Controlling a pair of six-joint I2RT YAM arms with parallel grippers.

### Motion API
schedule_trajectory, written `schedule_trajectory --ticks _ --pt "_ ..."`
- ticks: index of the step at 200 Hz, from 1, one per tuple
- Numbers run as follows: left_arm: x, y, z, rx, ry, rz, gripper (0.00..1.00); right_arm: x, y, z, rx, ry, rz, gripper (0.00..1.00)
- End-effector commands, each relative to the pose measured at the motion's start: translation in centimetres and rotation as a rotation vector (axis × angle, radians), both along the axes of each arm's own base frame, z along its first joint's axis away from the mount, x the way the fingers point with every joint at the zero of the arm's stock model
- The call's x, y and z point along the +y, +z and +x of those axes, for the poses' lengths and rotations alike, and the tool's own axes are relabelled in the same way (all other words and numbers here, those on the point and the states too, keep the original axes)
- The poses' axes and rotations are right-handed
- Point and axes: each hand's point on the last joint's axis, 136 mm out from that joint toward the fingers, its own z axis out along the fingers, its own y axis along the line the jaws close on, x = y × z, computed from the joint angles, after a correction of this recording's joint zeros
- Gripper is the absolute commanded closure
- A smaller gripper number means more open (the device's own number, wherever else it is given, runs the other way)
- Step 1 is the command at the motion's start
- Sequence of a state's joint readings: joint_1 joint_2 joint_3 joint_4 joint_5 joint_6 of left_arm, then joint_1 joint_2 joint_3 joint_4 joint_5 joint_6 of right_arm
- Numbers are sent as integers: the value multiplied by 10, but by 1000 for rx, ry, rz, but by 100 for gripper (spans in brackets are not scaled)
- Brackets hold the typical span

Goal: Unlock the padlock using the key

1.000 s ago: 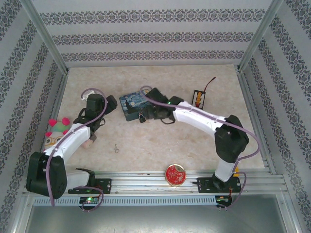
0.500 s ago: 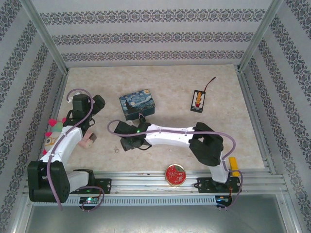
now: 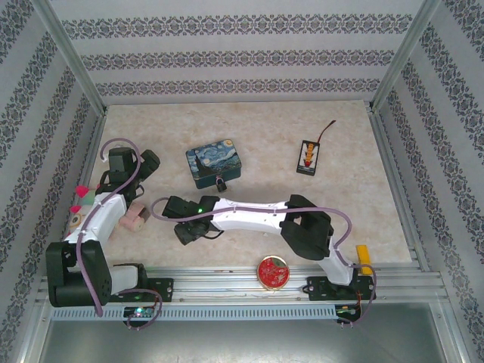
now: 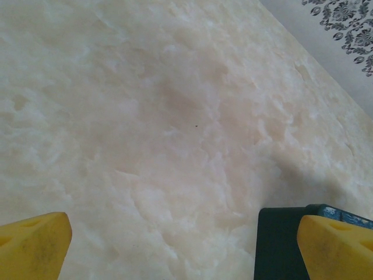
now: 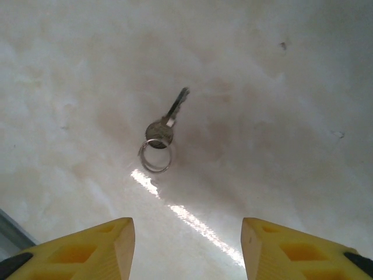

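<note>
The small silver key (image 5: 166, 123) lies flat on the marble table with its split ring (image 5: 156, 156) attached, a little ahead of my right gripper (image 5: 186, 251). That gripper is half open, its yellow fingers (image 5: 87, 248) apart and empty. From above, the right gripper (image 3: 187, 229) hovers low at the front left of the table. The tiny dark padlock (image 3: 220, 184) hangs at the front of the starry-night tin (image 3: 214, 162). My left gripper (image 3: 149, 162) is open and empty, left of the tin, whose dark corner (image 4: 278, 239) shows beside its right finger.
A plush toy (image 3: 82, 210) and a pink block (image 3: 136, 218) lie by the left arm. A red round lid (image 3: 272, 271) rests at the front rail, a black card with orange arrows (image 3: 308, 155) at the back right, and a yellow piece (image 3: 364, 257) by the right base.
My right arm swung away from the tin and padlock to the front left, ending over the key. The left arm drew back to the left, away from the tin.
</note>
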State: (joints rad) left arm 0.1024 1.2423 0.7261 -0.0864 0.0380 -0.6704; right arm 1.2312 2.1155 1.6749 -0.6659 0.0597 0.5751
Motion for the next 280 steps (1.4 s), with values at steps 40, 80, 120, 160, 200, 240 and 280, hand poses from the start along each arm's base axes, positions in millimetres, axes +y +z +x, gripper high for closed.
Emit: schedule_trajectory --ticks 40,80,120,160,200,240,280 --pt "14 6 6 -12 24 -8 1 15 -21 -13 21 125 -72 51" --pt "16 3 7 -16 24 -15 1 21 -30 1 27 102 -79 52" --pt "13 -1 10 -15 12 -30 1 21 -33 18 31 64 -65 53" --pt "14 0 10 -16 13 -22 1 29 -36 17 47 75 -52 53" --pt "15 0 9 -13 14 -19 1 30 -41 17 62 83 -64 53" --pt "14 0 8 -13 14 -25 1 26 -48 11 74 100 -95 54" --pt "14 2 6 -18 17 -24 1 26 -47 0 85 123 -109 54"
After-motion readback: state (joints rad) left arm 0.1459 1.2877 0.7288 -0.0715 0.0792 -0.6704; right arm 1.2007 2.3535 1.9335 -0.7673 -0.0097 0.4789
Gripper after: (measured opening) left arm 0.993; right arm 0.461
